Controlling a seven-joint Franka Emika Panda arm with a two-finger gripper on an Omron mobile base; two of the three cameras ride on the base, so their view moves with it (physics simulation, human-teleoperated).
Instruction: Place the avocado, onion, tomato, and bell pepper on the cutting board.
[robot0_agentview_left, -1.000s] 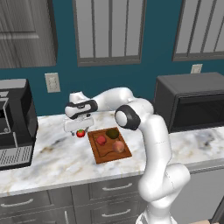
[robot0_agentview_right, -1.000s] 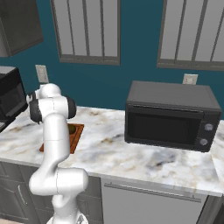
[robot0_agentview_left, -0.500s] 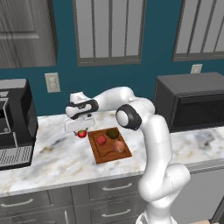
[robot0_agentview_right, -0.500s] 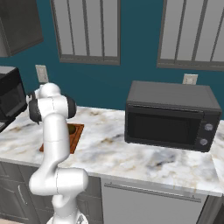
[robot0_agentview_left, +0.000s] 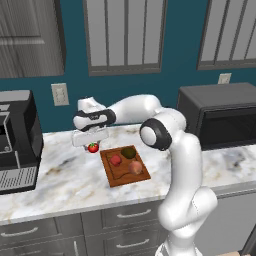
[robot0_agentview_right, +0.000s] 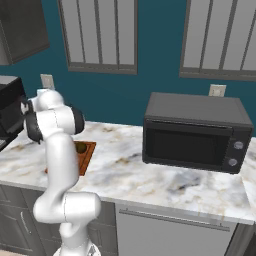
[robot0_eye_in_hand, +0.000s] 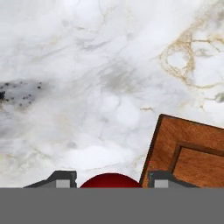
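Note:
The bright red tomato (robot0_agentview_left: 93, 148) sits low over the marble counter just left of the cutting board (robot0_agentview_left: 142, 176). My gripper (robot0_agentview_left: 92, 144) points down and is shut on it. In the hand view the tomato (robot0_eye_in_hand: 110, 180) fills the gap between my two fingertips (robot0_eye_in_hand: 61, 178), with a corner of the board (robot0_eye_in_hand: 192, 151) to its right. On the board lie the red bell pepper (robot0_agentview_left: 116, 160), the dark avocado (robot0_agentview_left: 129, 152) and the peach-pink onion (robot0_agentview_left: 135, 167). The right base view shows the board's edge (robot0_agentview_right: 87, 156) and the avocado (robot0_agentview_right: 80, 147) behind my arm.
A black coffee machine (robot0_agentview_left: 15, 142) stands at the counter's left end. A dark microwave (robot0_agentview_left: 220, 117) (robot0_agentview_right: 195, 132) stands at the right. Bare marble (robot0_agentview_left: 65, 175) lies left of the board, and the counter's front edge runs above grey drawers.
The jaws have closed from wide open onto the tomato. The arm has shifted a little, and the things on the board have stayed where they were.

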